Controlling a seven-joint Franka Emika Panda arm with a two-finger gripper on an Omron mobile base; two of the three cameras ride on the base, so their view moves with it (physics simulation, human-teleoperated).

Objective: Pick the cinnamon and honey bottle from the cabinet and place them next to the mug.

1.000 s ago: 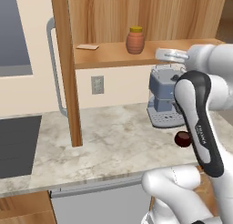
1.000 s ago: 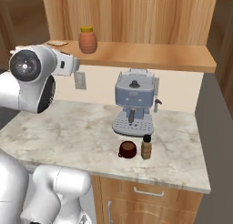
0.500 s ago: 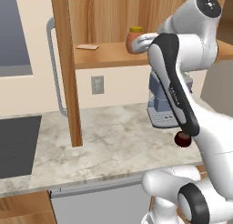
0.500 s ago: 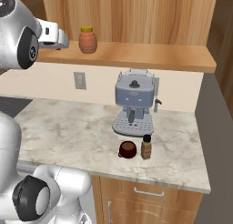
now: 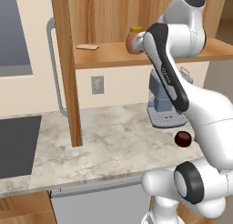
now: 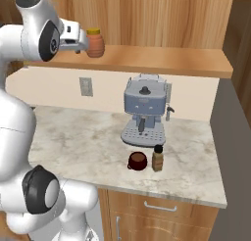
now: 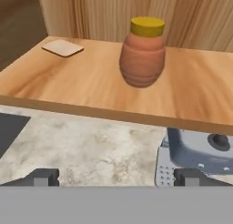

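Jaws are spread wide and holding nothing, with the honey bottle [image 7: 142, 52] standing upright on the cabinet [image 7: 91, 89] shelf just ahead of them, centered between but not touching. Down on the table [image 6: 83, 147] the cinnamon [image 6: 157, 158] sits right beside the mug [image 6: 137, 161]. In the left base view the arm covers part of the honey bottle.

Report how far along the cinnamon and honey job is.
Done: the cinnamon stands on the counter beside the mug. In hand: nothing is held; the open end effector faces the honey bottle, which sits on the cabinet shelf, not yet grasped. Left: grasp the honey bottle, carry it down and set it next to the mug.
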